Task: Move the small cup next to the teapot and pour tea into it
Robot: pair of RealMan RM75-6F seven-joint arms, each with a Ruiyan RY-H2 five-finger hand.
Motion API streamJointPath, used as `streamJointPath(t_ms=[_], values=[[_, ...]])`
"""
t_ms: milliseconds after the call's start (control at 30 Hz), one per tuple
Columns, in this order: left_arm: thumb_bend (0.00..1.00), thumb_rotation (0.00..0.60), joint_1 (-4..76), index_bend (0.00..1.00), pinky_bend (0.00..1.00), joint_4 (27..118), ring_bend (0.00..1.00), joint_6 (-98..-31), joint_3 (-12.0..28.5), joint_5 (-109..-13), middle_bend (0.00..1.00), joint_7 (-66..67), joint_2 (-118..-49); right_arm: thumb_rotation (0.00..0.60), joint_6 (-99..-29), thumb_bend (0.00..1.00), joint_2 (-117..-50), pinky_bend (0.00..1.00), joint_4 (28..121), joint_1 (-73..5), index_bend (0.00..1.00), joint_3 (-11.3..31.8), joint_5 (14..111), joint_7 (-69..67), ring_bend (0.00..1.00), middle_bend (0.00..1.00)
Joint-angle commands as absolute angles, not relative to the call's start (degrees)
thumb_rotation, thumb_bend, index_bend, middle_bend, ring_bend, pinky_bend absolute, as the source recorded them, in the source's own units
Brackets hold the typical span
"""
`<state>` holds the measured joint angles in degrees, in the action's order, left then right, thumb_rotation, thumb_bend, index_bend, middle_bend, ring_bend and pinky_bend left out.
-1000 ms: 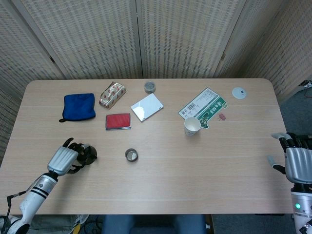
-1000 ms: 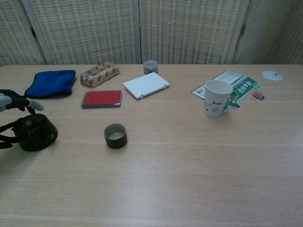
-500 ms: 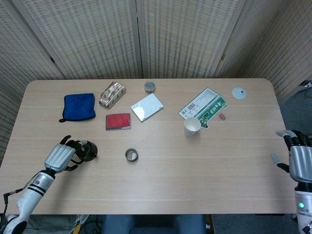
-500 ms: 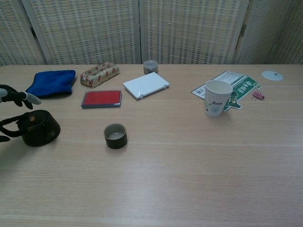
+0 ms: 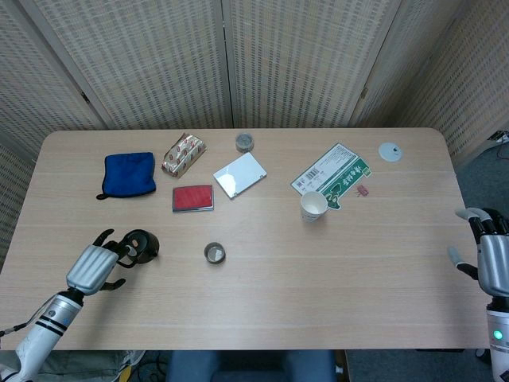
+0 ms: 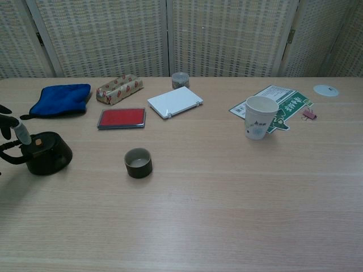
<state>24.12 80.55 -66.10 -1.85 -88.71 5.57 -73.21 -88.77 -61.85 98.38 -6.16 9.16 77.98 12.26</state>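
The dark teapot (image 5: 141,245) (image 6: 46,153) stands upright near the table's left front. The small dark cup (image 5: 215,253) (image 6: 138,162) stands to its right, a clear gap between them. My left hand (image 5: 94,268) sits just left of the teapot, fingers apart, holding nothing. Only its fingertips (image 6: 16,128) show in the chest view, by the pot's lid; I cannot tell whether they touch it. My right hand (image 5: 493,263) hangs off the table's right edge, fingers spread and empty, seen only in the head view.
A white paper cup (image 5: 312,206) stands right of centre just in front of a green leaflet (image 5: 334,177). At the back lie a blue cloth (image 5: 129,173), a wrapped packet (image 5: 184,153), a red case (image 5: 192,198), a white box (image 5: 239,174) and a small tin (image 5: 244,142).
My left hand rose a little beside the teapot; the teapot stays on the table. My right hand barely moved, off the table's edge.
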Motion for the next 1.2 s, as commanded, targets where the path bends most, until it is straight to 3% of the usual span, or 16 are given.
streamJointPath(t_ms=[33, 1200], values=[[0.2, 0.6, 24.0, 0.37, 0.07, 79.6, 0.35, -66.1, -1.9, -88.6, 0.34, 5.9, -73.9, 0.6, -88.6, 0.2, -61.9, 0.31, 98.4, -6.1, 0.3, 9.0, 78.0, 12.3, 0.18, 0.29], [0.2, 0.6, 24.1, 0.45, 0.07, 73.4, 0.38, -64.0, -2.8, -88.1, 0.41, 5.5, -77.9, 0.6, -88.4, 0.2, -62.4, 0.31, 98.0, -4.7, 0.3, 8.8, 77.8, 11.2, 0.18, 0.29]])
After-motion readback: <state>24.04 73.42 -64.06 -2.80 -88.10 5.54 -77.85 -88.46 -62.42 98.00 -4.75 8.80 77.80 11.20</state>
